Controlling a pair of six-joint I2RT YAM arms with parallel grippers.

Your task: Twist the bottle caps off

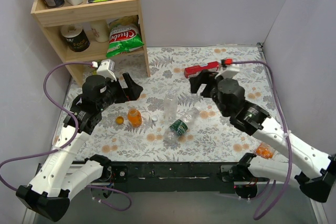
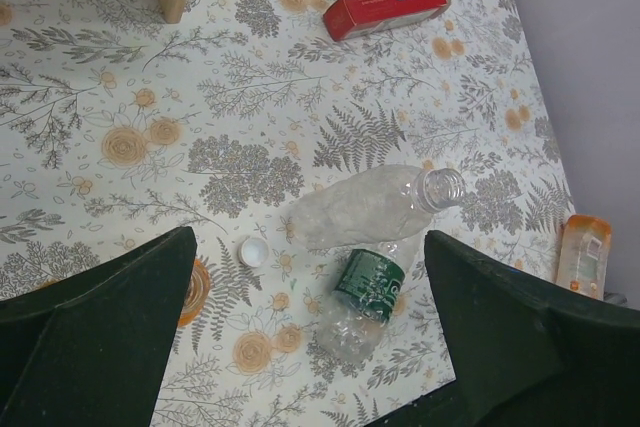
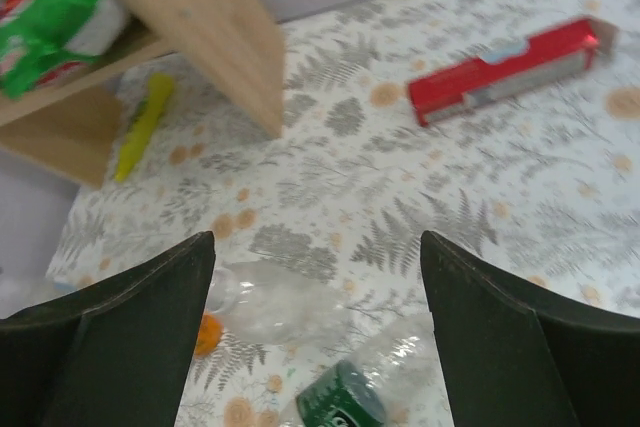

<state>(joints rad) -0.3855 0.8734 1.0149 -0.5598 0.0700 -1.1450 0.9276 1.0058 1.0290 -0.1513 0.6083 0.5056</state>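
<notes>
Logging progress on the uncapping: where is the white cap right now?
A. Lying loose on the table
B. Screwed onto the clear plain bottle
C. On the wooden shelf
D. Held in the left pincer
A: the white cap lies loose on the table, apart from the clear plain bottle, whose mouth is open.
</notes>
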